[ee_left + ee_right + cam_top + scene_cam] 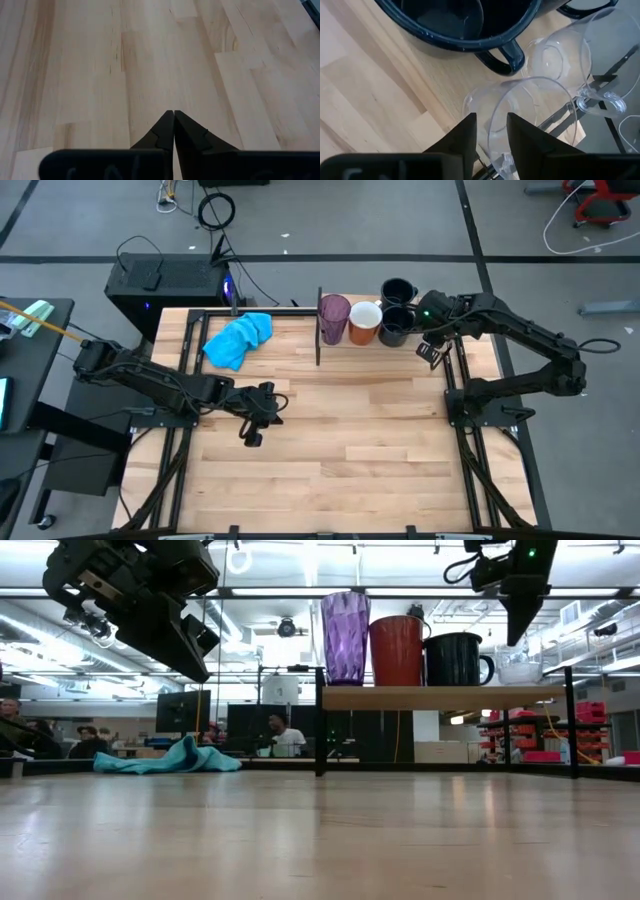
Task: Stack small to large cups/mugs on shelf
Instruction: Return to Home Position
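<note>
Right hand [492, 120] hangs just above the end of the shelf [440, 697] away from its dark panel [319, 330], fingers spread and holding nothing. It's right over a glass [535, 107], with a second glass [570, 55] just beside that one, both next to a navy mug [445, 25]. From table level the row goes tumbler [345, 635] by the panel, then orange mug [397, 650], navy mug, glass. From above, the other navy mug [398, 290] sits behind the first, toward the far edge. Left hand [173, 127] is pressed together and empty, hovering over the bare surface [330, 450] well apart from the shelf. Cloth [238, 340] lies on the panel's other side.
</note>
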